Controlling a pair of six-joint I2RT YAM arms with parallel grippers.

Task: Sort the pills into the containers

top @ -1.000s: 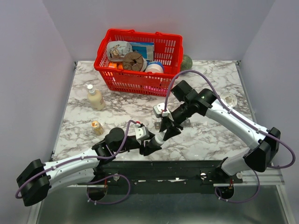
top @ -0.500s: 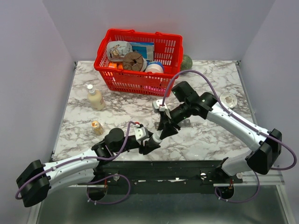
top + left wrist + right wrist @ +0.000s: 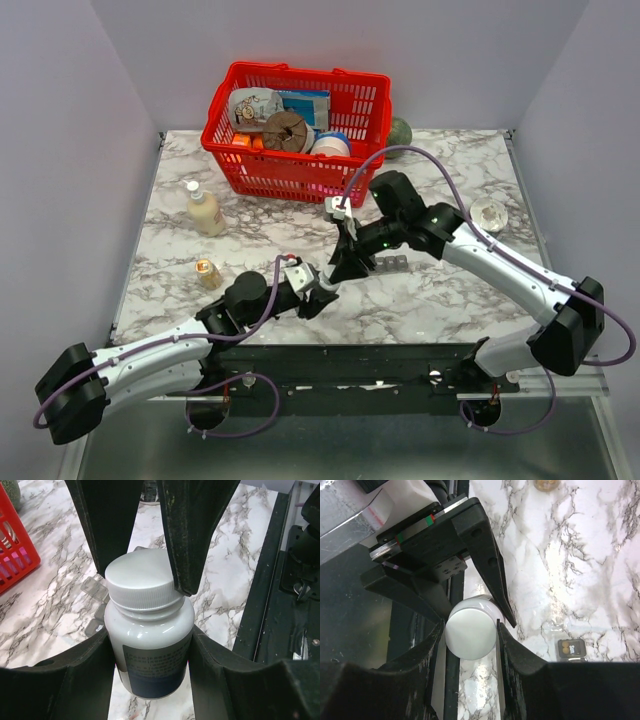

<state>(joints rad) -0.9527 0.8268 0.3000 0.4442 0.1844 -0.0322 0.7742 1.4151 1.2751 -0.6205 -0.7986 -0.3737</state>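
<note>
My left gripper (image 3: 149,647) is shut on the body of a white pill bottle (image 3: 150,645) with a dark label, held upright above the table's front middle. My right gripper (image 3: 470,635) comes from above and its fingers (image 3: 192,535) clamp the bottle's white ribbed cap (image 3: 470,632). In the top view the two grippers meet, left (image 3: 318,290) and right (image 3: 336,272), hiding the bottle. The containers, a dark grey strip of compartments (image 3: 390,264), lie just right of them. One lidded end marked "Sun." shows in the right wrist view (image 3: 570,648). Part shows behind the bottle (image 3: 95,587).
A red basket (image 3: 300,130) of goods stands at the back. A cream lotion bottle (image 3: 203,210) and a small amber bottle (image 3: 207,272) stand at the left. A small clear dish (image 3: 489,213) sits at the right. The black rail (image 3: 280,580) runs along the near edge.
My left gripper has carried the bottle a little farther from the near edge. My right gripper has moved along with it and still has its fingers on the cap.
</note>
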